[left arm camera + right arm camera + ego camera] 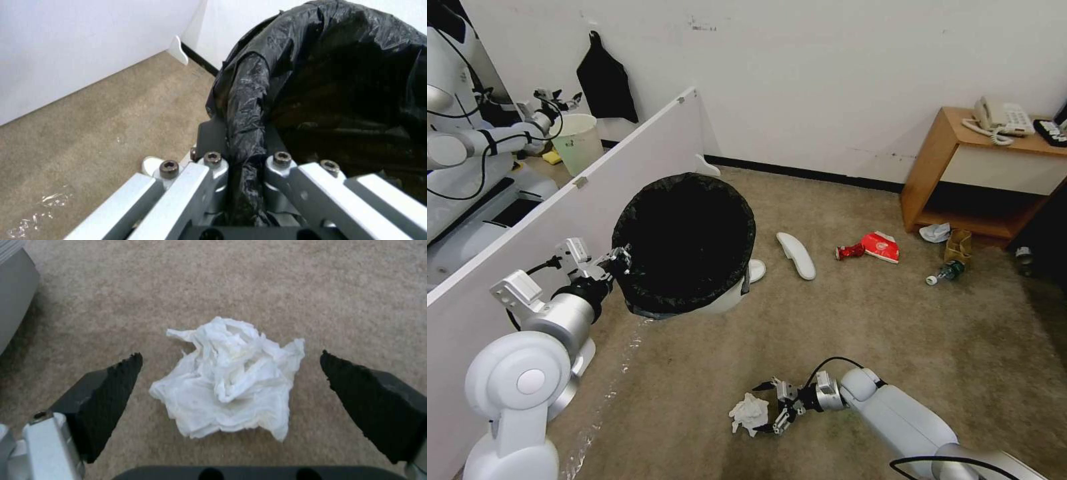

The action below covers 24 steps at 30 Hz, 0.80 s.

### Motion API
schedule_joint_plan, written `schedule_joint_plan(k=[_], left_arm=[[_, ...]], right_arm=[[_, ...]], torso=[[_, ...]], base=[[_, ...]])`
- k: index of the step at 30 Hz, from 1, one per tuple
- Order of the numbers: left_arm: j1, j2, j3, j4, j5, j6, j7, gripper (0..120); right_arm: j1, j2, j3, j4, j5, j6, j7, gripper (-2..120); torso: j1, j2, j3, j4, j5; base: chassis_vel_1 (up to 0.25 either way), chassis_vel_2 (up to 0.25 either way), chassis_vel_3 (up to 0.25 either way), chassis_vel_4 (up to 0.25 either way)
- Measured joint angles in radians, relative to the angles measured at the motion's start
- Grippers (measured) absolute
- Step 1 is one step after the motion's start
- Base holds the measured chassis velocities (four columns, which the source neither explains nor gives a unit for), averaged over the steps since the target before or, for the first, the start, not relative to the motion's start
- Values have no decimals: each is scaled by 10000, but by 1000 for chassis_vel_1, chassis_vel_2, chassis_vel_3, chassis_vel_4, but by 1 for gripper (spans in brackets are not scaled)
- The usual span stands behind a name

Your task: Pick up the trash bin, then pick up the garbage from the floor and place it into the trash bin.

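The trash bin [687,243], white with a black bag [338,83] over its rim, hangs tilted above the floor [860,333]. My left gripper [620,257] [242,156] is shut on its bag-covered rim. A crumpled white tissue [748,413] [229,380] lies on the carpet between the spread fingers [111,390] of my right gripper [764,407] [230,355], which is open and low over it. More garbage lies farther off: a white slipper [797,255], a second slipper [756,270] half hidden behind the bin, a crushed red can [849,251], a red cup [882,245], a brown bag [958,245] and a bottle [947,272].
A white partition panel [560,220] runs along my left. Behind it stand another robot [467,140] and a cream bucket [579,141]. A wooden side table [940,153] with a phone [1002,119] stands at the far right wall, with pale litter [936,232] under it.
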Motion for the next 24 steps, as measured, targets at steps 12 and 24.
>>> schedule_joint_plan(k=[12, 24], left_arm=[[26, -12, 24, -21, 0, -9, 18, 4], [71, 0, 63, -103, 4, -17, 31, 4]], right_arm=[[-9, 122, 119, -188, -41, 18, 46, 100], [68, 303, 186, -474, -70, -7, 75, 100]], torso=[[0, 0, 0, 0, 0], [0, 0, 0, 0, 0]], base=[[0, 0, 0, 0], [0, 0, 0, 0]])
